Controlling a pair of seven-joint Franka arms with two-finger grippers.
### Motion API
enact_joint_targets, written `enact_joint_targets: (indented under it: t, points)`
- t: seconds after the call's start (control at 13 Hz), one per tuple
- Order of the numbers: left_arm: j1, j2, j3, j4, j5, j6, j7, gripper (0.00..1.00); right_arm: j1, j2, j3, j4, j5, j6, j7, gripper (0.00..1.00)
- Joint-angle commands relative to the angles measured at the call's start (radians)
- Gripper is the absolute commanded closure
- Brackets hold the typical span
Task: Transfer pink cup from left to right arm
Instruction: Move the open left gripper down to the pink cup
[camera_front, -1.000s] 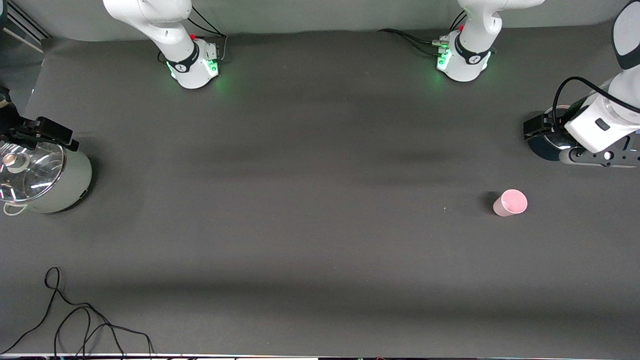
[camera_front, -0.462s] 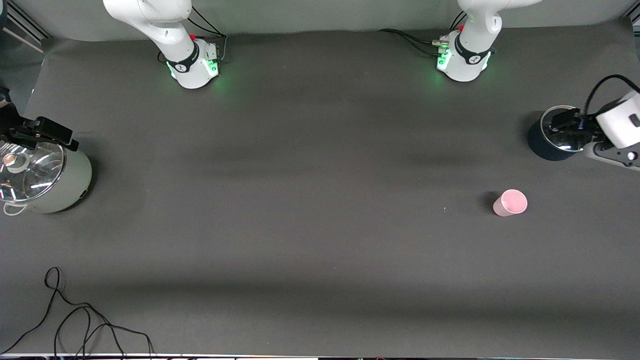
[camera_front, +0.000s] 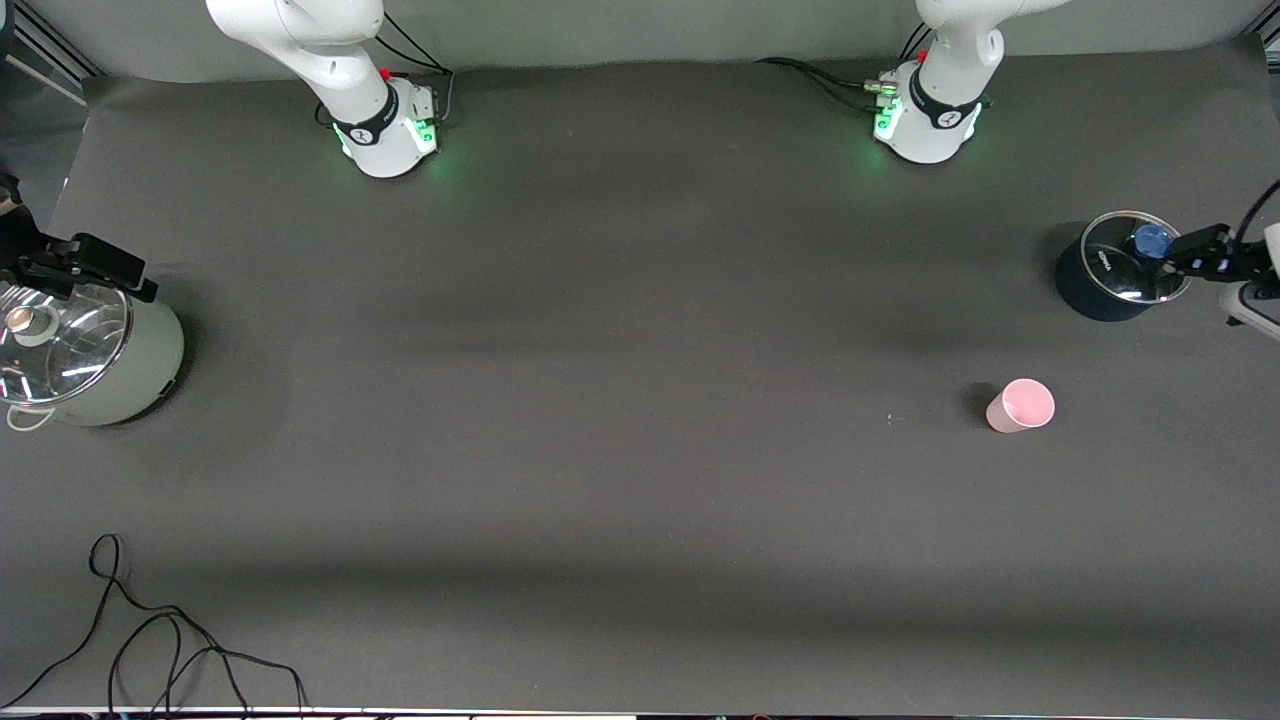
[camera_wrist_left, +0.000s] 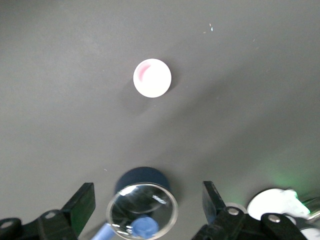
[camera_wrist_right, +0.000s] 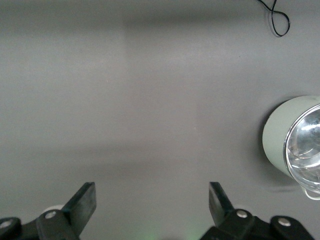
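Pink cup upright on the desk, both claws open and holding nothing.

The pink cup (camera_front: 1021, 406) stands alone toward the left arm's end of the desk, nearer the front camera than the dark pot (camera_front: 1095, 290) with the glass lid (camera_front: 1135, 270) at that end edge. The left claw (camera_wrist_left: 148, 207) hangs with fingers spread over that pot, seemingly clear of the blue knob (camera_front: 1152, 241). The right claw (camera_wrist_right: 151, 206) waits, fingers apart, up by the pale green pot (camera_front: 120, 360) at the right arm's end; a black cable (camera_front: 150, 640) lies near the front corner there.
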Motion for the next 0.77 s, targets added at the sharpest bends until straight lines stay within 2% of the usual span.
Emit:
enact_joint_targets:
  t: [0.0, 0.31, 0.54, 0.69]
  points:
    - [0.048, 0.021, -0.01, -0.001, -0.049, 0.047, 0.171, 0.01, 0.007, -0.01, -0.005, 0.008, -0.004, -0.011, 0.017, 0.0]
    - [0.134, 0.099, -0.01, 0.0, -0.215, 0.121, 0.578, 0.01, 0.007, -0.01, -0.005, 0.008, -0.004, -0.011, 0.017, 0.0]
    - [0.186, 0.147, -0.011, -0.003, -0.295, 0.115, 0.681, 0.01, 0.007, -0.01, -0.005, 0.008, -0.004, -0.011, 0.017, 0.0]
    - [0.226, 0.214, -0.011, -0.001, -0.388, 0.11, 0.823, 0.01, 0.007, -0.01, -0.005, 0.008, -0.004, -0.011, 0.017, 0.0]
